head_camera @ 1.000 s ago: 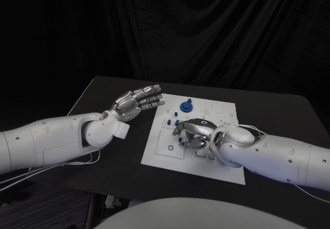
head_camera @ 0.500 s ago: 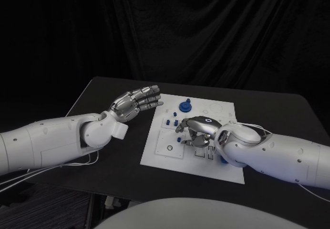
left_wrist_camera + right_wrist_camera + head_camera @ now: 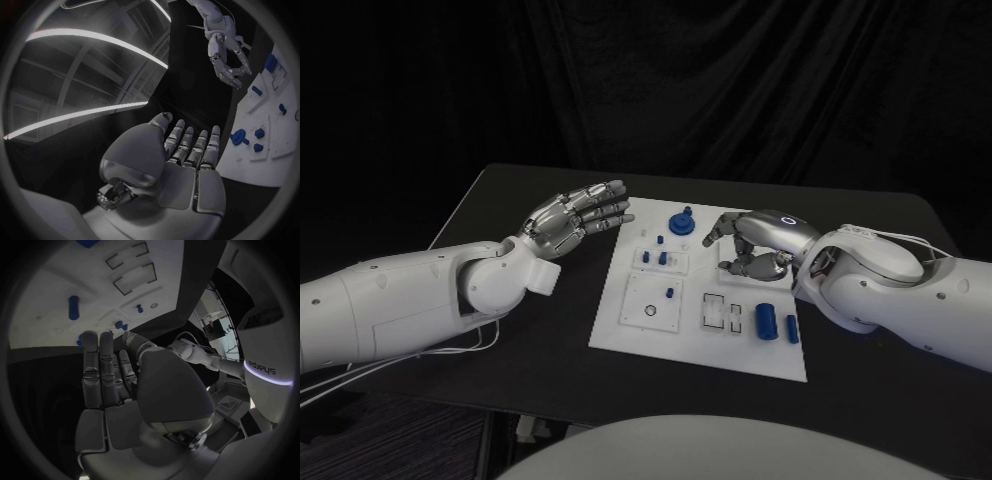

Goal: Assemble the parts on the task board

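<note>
Nearest the camera, in the lower right part of the task board (image 3: 661, 345), two blue cylinders (image 3: 766, 320) lie side by side just right of a pair of rectangular slots (image 3: 724, 312); they look loose, so a careless sweep could roll them off the plate onto the black counter (image 3: 516, 200). Left of the slots a small blue peg (image 3: 669, 293) stands in a square inset, and two more short pegs (image 3: 655, 258) sit a little further up. Above the slots, the right robot hand (image 3: 750, 248) hangs over the middle of the board, fingers curled loosely downward; whether anything sits between them I cannot tell, since the head view hides the fingertips and its own wrist view shows fingers laid together with no part visible. If it descends from here without lining up, it may knock the nearby pegs or push the board askew. Further back, the large blue knob (image 3: 684, 222) stands near the far edge, close enough to be clipped. At the frame's left, the left robot hand (image 3: 574, 220) hovers beside the board, fingers apart and empty, steadying nothing, so the plate can slide.
</note>
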Available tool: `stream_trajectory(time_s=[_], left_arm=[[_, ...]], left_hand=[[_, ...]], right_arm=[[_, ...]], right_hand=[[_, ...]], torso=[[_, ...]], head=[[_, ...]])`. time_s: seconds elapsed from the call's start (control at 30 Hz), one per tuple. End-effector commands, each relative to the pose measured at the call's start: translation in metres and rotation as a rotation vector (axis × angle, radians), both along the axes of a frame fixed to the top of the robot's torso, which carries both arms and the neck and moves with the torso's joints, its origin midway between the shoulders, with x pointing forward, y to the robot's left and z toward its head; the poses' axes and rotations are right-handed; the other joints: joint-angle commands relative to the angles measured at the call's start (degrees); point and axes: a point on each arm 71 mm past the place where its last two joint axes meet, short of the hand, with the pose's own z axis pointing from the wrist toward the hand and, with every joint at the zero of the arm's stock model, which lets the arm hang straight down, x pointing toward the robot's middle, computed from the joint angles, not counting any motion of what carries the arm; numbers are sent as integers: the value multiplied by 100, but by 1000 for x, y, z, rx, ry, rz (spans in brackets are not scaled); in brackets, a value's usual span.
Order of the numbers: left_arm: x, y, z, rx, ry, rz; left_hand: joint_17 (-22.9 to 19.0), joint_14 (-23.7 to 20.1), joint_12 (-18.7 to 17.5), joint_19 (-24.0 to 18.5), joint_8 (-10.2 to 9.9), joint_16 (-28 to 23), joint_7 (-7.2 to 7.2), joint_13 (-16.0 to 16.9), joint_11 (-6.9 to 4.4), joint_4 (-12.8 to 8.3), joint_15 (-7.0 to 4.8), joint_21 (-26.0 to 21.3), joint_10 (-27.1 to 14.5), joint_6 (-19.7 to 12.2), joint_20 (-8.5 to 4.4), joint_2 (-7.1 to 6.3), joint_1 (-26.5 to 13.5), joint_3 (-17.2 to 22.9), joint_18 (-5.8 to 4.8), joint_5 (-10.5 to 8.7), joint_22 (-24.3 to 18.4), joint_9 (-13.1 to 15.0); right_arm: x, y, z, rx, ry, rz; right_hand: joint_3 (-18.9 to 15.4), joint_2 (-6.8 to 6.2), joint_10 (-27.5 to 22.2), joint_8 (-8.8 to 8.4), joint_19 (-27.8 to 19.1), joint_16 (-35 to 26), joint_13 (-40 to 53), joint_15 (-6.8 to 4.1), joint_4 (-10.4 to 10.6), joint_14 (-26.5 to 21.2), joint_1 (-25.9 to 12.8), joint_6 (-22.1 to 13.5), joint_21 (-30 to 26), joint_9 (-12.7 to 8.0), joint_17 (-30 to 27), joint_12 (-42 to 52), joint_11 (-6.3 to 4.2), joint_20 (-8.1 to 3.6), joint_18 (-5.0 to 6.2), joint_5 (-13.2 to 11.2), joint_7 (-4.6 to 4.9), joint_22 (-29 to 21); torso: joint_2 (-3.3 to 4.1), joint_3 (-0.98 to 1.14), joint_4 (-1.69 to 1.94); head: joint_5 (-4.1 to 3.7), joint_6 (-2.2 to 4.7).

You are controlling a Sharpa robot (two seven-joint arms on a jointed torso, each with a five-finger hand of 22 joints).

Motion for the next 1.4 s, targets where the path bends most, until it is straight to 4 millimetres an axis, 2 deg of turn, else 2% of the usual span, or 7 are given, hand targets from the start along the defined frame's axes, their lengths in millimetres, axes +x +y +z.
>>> stream_trajectory(time_s=[0.03,0.17,0.47,0.87,1.13,1.3,1.4], left_arm=[[0,-2,1,-13,-10,1],[0,-4,1,-15,-10,-3],[0,-6,0,-25,-14,-9],[-1,-7,0,-30,-12,-16],[-1,-8,-1,-32,-10,-21],[-1,-8,-1,-32,-9,-23],[0,-8,-1,-32,-7,-25]], left_hand=[[10,4,42,32,30,42,68,13,37,-8,30,23,27,47,-7,-5,-48,51,-63,3,7,3],[10,4,42,32,30,42,68,13,37,-8,30,23,27,47,-7,-5,-48,51,-63,3,7,3],[10,5,53,28,35,53,75,13,58,-10,31,21,33,37,-7,7,-78,104,-65,12,-15,0],[10,6,58,23,41,60,81,13,64,-14,35,18,33,49,-6,0,-94,125,-68,8,-27,2],[9,4,59,24,43,60,82,12,68,-16,36,18,32,49,-6,-7,-103,133,-69,7,-29,2],[9,4,59,24,43,60,82,12,68,-16,36,18,32,49,-6,-7,-103,133,-69,7,-29,2],[9,4,59,24,43,60,82,12,68,-16,36,18,32,49,-6,-7,-103,133,-69,7,-29,2]], right_arm=[[3,-16,-3,-47,6,-66],[4,-39,-12,-87,39,-123],[12,-63,-28,-116,68,-188],[21,-64,-48,-132,98,-191],[23,-59,-50,-111,96,-182],[24,-56,-50,-100,91,-176],[25,-54,-51,-96,93,-174]], right_hand=[[-74,-20,-200,-180,2,-26,-141,-45,33,18,-66,-101,-57,-89,-17,-191,23,-50,-6,-113,-97,102],[-252,-28,-349,-370,64,-27,-324,-67,201,67,-171,-156,-70,-220,-28,-373,5,-70,-18,-390,-192,106],[-433,-56,-305,-570,98,-37,-408,-55,408,81,-209,-357,-195,-368,-37,-437,14,-61,-14,-497,-278,79],[-498,35,795,-507,284,5,-296,34,441,135,-20,263,-76,-360,-28,93,-49,9,-52,-396,-86,152],[-508,40,1129,-565,366,11,-296,9,471,181,-34,274,-4,-375,-31,158,-85,-7,-60,-387,-28,191],[-496,48,1591,-618,473,12,-324,-50,581,256,-101,282,103,-387,-35,100,-159,-59,-79,-378,248,229],[-475,38,1759,-608,518,8,-350,-50,629,290,-118,347,149,-380,-36,12,-151,-68,-92,-373,297,244]], torso=[[1,-16,5],[1,-16,12],[25,8,16],[33,24,-17],[28,22,18],[25,11,17],[25,10,8]], head=[[-45,-1],[-68,-1],[-133,-1],[-35,-1],[-99,-1],[-104,-1],[-102,-1]])
